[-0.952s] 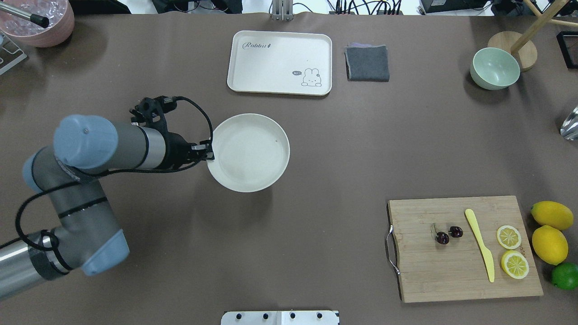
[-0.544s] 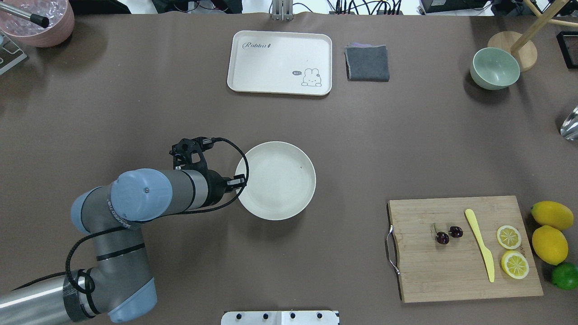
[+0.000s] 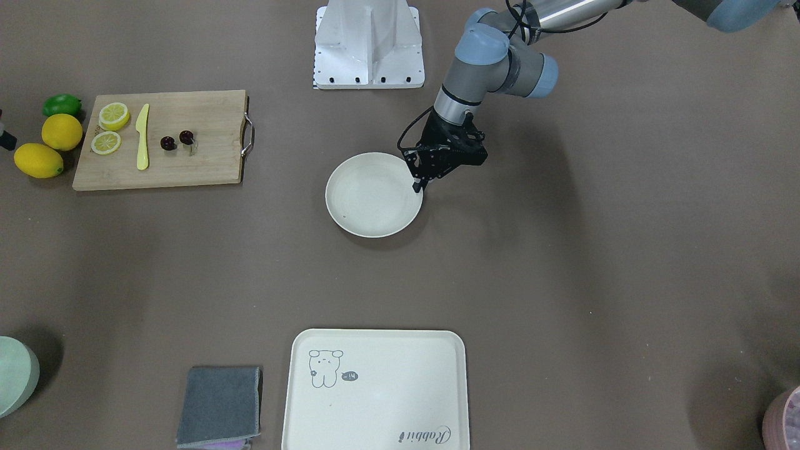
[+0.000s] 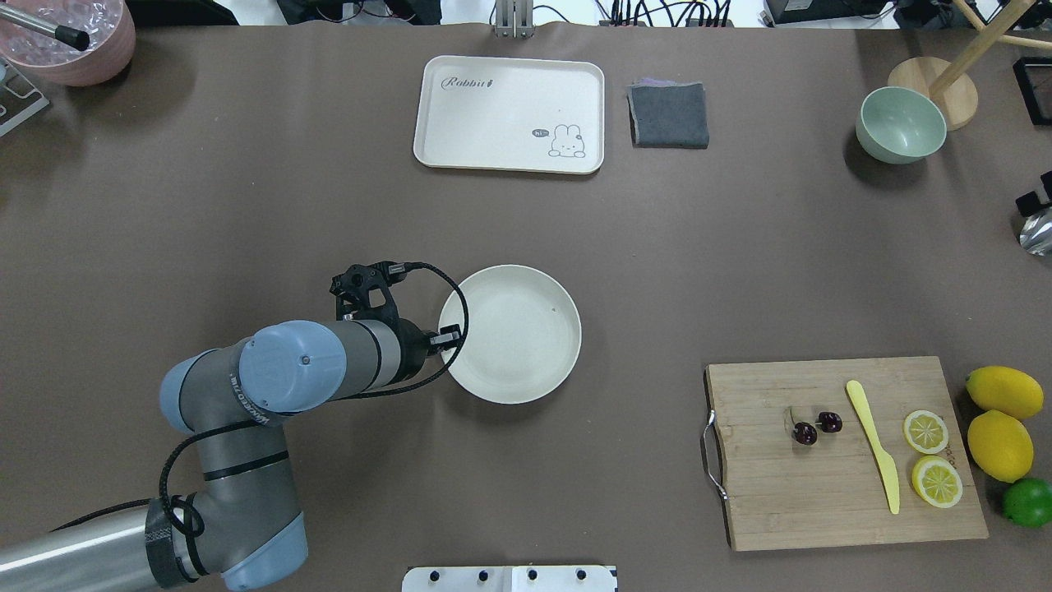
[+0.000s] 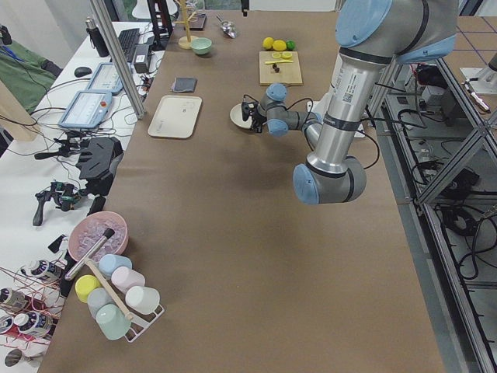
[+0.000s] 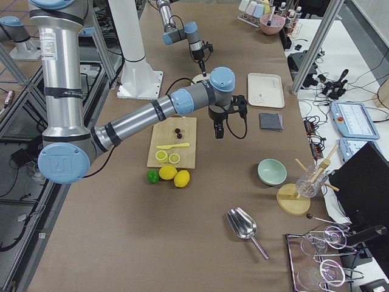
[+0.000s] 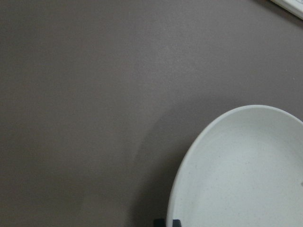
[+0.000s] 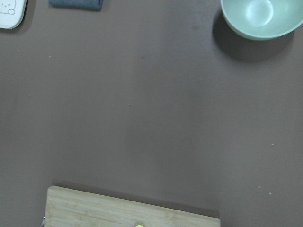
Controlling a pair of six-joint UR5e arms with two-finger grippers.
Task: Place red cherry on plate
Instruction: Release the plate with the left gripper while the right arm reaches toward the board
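The red cherry (image 4: 816,426) (image 3: 177,140), a dark pair on thin stems, lies on the wooden cutting board (image 4: 822,493). The off-white plate (image 4: 526,345) (image 3: 369,200) is mid-table. My left gripper (image 4: 448,335) (image 3: 417,184) is shut on its left rim; in the left wrist view the fingertips (image 7: 163,222) pinch the plate (image 7: 246,179) at the bottom edge. My right gripper (image 6: 218,135) hangs over bare table beyond the board, and it is open. The right wrist view shows the board's far edge (image 8: 128,210), the green bowl, the grey cloth and a corner of the tray.
On the board lie a yellow knife (image 4: 875,448) and two lemon slices (image 4: 926,432); lemons (image 4: 998,444) and a lime (image 4: 1029,501) sit to its right. A cream tray (image 4: 509,113), grey cloth (image 4: 668,113) and green bowl (image 4: 900,125) stand at the far side.
My left gripper has carried the plate toward the robot and to the right, with only a small shift in the last half second. A dark part has appeared at the overhead view's right edge.
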